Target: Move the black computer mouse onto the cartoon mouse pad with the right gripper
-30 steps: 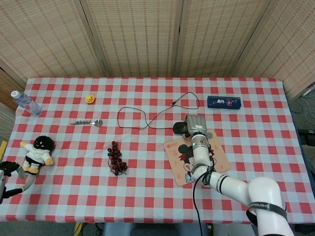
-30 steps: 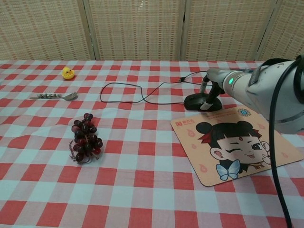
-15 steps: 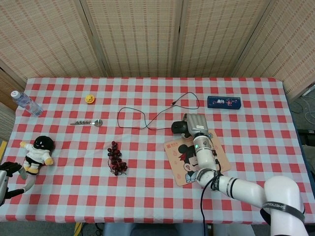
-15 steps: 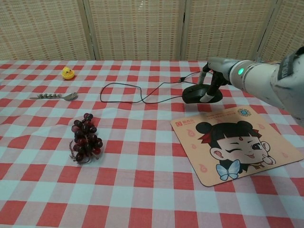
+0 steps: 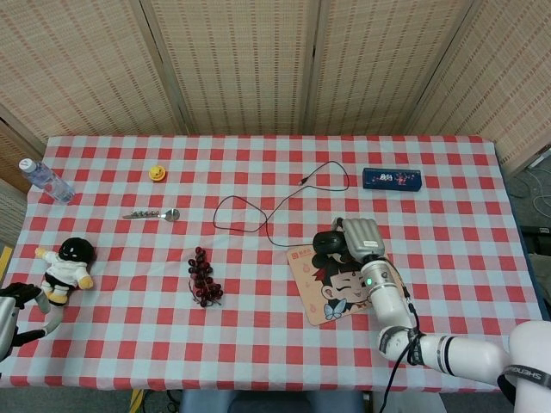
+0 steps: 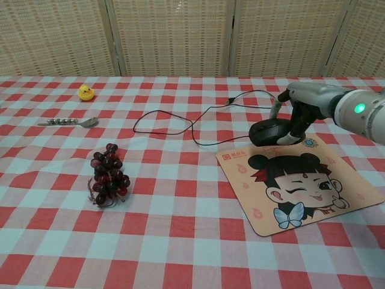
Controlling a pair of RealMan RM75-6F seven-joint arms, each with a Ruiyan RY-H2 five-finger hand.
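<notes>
the worktop carries the pad at its right front. the right hand grasps the mouse, which is held above the pad's far edge, its cable looping off to the left. the left hand shows at the frame's edge; cannot tell its state.

Right hand covers the black computer mouse's rear; left hand cut off at head-view edge — finger state indeterminate; cartoon mouse pad partly hidden by the right arm.
</notes>
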